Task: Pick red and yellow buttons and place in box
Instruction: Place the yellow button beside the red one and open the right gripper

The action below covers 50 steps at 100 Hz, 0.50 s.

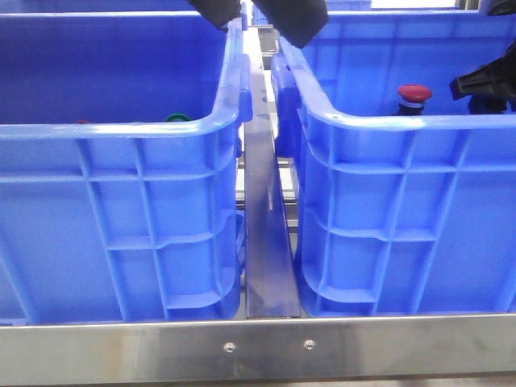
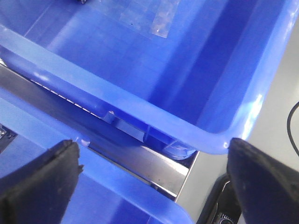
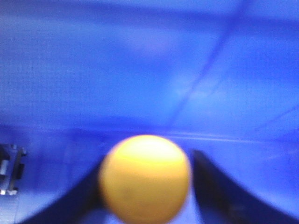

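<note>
The red button (image 1: 414, 95) stands upright inside the right-hand blue box (image 1: 387, 121), its cap showing above the near rim. My right gripper (image 1: 476, 85) is in that same box at the far right. In the right wrist view its fingers (image 3: 212, 182) flank the blurred yellow button (image 3: 145, 177), and the gripper (image 3: 145, 186) is shut on it. My left gripper (image 1: 258, 16) hangs open and holds nothing, at the near end of the gap between the two crates, with one finger (image 2: 42, 182) over a crate rim.
The left blue crate (image 1: 121, 129) holds a green-capped button (image 1: 177, 118) just behind its near rim. A steel rail (image 1: 262, 210) runs between the crates and a steel bar (image 1: 258, 347) crosses the front. A small dark and silver part (image 3: 9, 170) lies on the box floor.
</note>
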Tool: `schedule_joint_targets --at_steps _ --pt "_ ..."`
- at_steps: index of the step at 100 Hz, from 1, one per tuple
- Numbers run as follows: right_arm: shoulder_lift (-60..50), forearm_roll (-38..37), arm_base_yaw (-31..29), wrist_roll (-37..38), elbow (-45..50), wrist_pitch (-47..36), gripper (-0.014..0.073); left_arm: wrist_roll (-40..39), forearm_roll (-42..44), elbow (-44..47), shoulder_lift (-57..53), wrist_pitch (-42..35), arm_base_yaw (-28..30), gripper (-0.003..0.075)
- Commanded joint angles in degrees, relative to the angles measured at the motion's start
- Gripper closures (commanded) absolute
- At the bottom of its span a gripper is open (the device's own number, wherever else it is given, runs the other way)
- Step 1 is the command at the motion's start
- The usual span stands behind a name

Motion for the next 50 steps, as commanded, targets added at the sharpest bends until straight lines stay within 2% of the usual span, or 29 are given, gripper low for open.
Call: schedule_joint_targets --at_steps 1,27,43,50 --pt "-2.31 -0.49 -0.36 -0.34 -1.72 -2.81 0.0078 -0.2 -0.44 -1.67 -2.18 -3.46 -0.52 0.0123" --pt "-7.29 0.25 -0.36 -0.34 -1.02 3.21 0.0076 -0.2 -0.44 -1.67 -2.18 -3.95 -0.52 0.0123" --pt "-14.34 0.39 -0.36 -0.34 2.66 2.3 0.0077 -0.31 -0.28 -1.67 -2.55 -4.34 -0.39 0.0126" --pt "-17.97 0.39 -0.36 -0.34 4.8 2.13 0.0077 -0.66 -0.13 -1.67 -2.69 -4.34 -0.14 0.0153"
